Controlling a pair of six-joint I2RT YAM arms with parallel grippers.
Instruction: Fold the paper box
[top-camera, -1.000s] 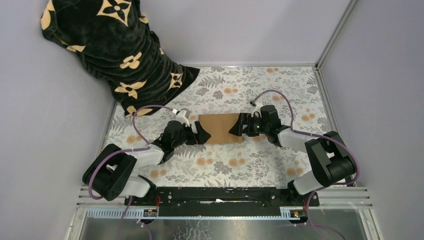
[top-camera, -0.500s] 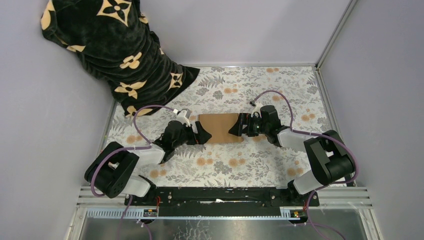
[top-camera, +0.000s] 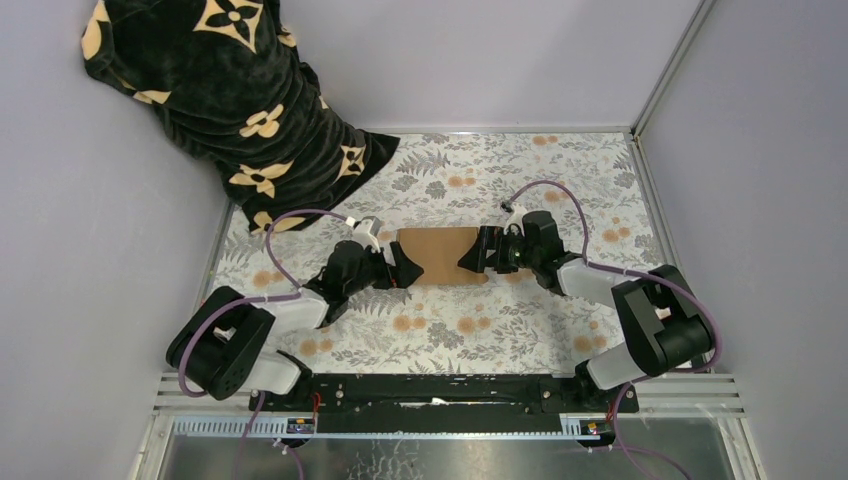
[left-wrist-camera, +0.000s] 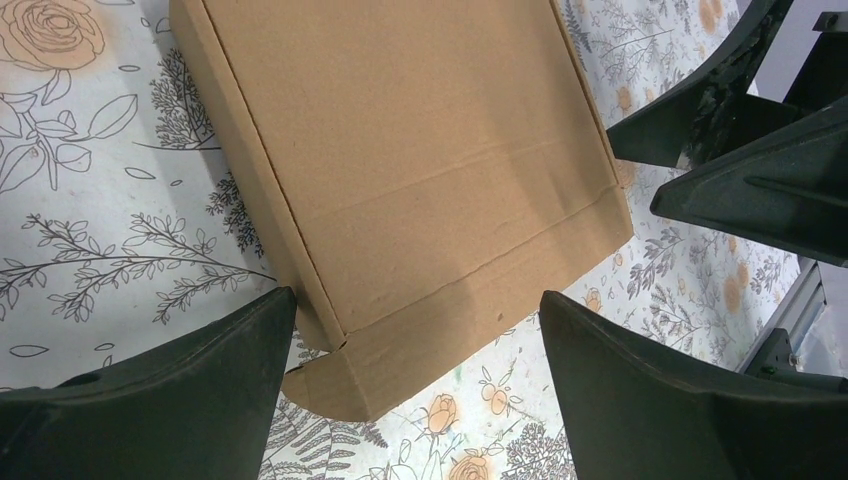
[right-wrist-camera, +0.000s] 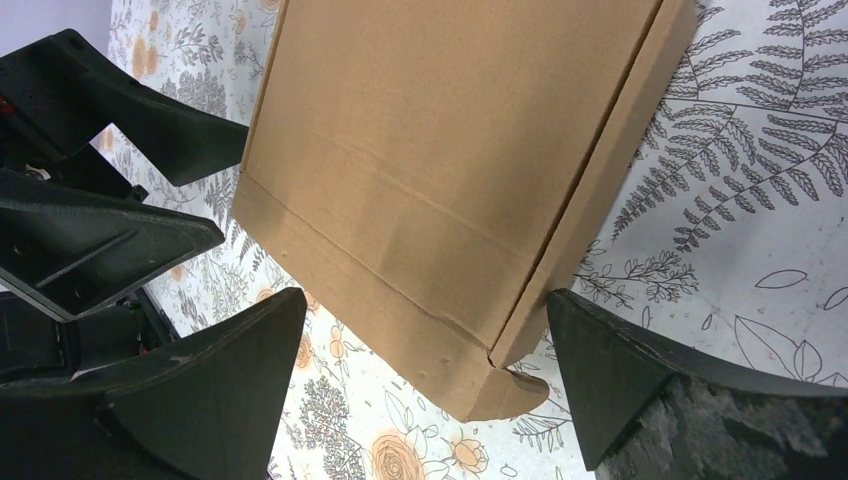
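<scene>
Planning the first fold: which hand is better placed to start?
Neither, really. Both hands are open, each straddling one end of the paper box; the two hands seem about equally near a front corner.

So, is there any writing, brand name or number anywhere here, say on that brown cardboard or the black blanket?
No readable text anywhere.
The paper box is plain brown cardboard, only crease lines.
The black blanket carries cream flower motifs, no letters.
The tablecloth shows printed leaves and flowers only.
</scene>
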